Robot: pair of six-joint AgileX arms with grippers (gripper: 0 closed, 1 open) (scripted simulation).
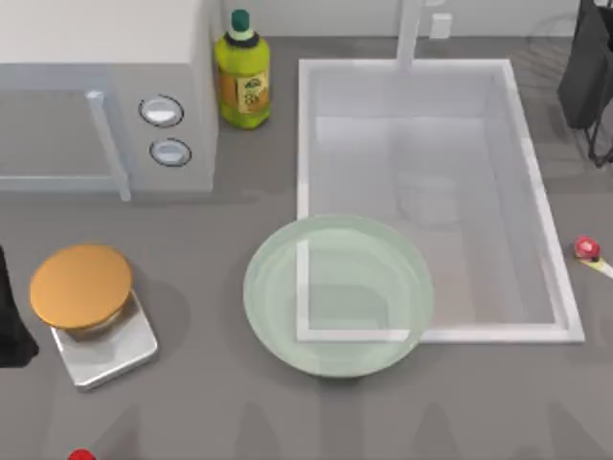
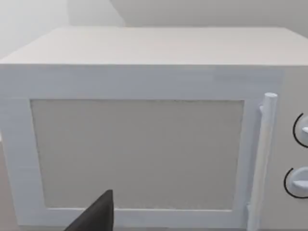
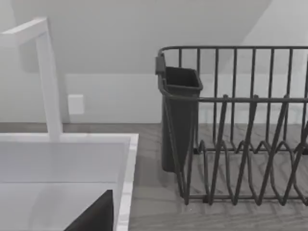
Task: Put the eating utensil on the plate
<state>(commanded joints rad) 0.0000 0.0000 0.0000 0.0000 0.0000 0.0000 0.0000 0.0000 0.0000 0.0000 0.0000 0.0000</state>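
Spoon [image 1: 592,255] at table's far right edge, just right of sink [image 1: 536,206] rim; red knob end and short stretch of pale handle in frame, bowl cut off by picture edge. Plate [image 1: 278,316] mid-table, overlapping sink's front-left corner, well apart from spoon.

Left arm parked at left edge by orange scale [image 1: 81,287]; right arm near dish rack [image 3: 250,125]. Claw states: cannot tell, 1 dark finger per wrist view.

Risks:
- thin handle slips in pinch
- nudge sends spoon off edge
- red ball [image 1: 81,456] mistaken for knob
- plate overhangs basin, may tip on drop
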